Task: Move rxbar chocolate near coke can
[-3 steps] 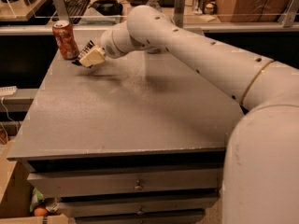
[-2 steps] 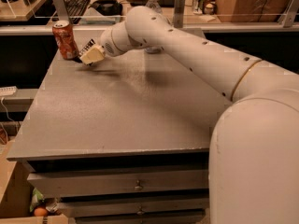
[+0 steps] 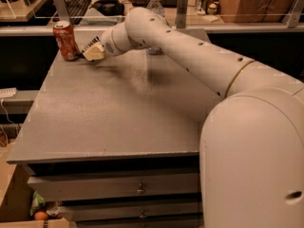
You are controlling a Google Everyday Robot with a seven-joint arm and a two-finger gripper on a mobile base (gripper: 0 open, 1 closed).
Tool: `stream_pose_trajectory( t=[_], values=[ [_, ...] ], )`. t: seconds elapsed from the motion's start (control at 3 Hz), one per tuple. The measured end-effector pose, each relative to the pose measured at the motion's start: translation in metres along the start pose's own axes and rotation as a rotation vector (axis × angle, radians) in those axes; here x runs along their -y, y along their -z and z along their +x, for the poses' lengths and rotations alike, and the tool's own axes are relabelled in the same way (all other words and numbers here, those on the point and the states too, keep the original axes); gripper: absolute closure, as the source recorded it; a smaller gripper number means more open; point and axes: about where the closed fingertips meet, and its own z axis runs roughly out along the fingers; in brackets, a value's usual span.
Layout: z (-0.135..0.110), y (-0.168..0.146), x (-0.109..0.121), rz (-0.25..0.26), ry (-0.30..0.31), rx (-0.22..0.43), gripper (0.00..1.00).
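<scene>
Now, gripper (image 3: 92, 52): you see it low over the far left corner of the tabletop, just to the right of the can, its tan, dark-ribbed end pointing left toward the can's base.
Gripper state: you cannot tell whether it is spread, pressed together or pinching anything.
Coke can (image 3: 65, 41): it stands upright at the far left corner, close to the left edge, silver top up, red side with white markings facing you.
Rxbar chocolate: you cannot make it out as a separate thing; only a thin dark sliver shows at the gripper's tip, between it and the can's base, and you cannot tell whether that is wrapper or shadow.
Arm (image 3: 190, 51): white, with a row of small holes, it crosses from the near right corner over the right half of the top to the far left corner.
Table (image 3: 118, 122): grey speckled top, with the arm's shadow lying on it near the far edge.
Water bottle (image 3: 153, 3): clear, white cap, upright at the far edge, partly behind the arm.
Drawers (image 3: 95, 186): stacked under the near edge.
</scene>
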Motion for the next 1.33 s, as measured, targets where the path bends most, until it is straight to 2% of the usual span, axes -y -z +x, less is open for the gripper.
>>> stream_pose_trajectory(
  t=[0.33,0.67,1.0,1.33],
  values=[
    [-0.005,-0.002,-0.001,-0.008,0.001,0.011,0.01],
    [-0.014,0.001,-0.008,-0.024,0.006,0.043,0.00],
    [-0.023,0.022,-0.021,-0.025,0.021,0.082,0.00],
    [-0.024,0.070,-0.034,0.006,0.026,0.115,0.00]
  ],
)
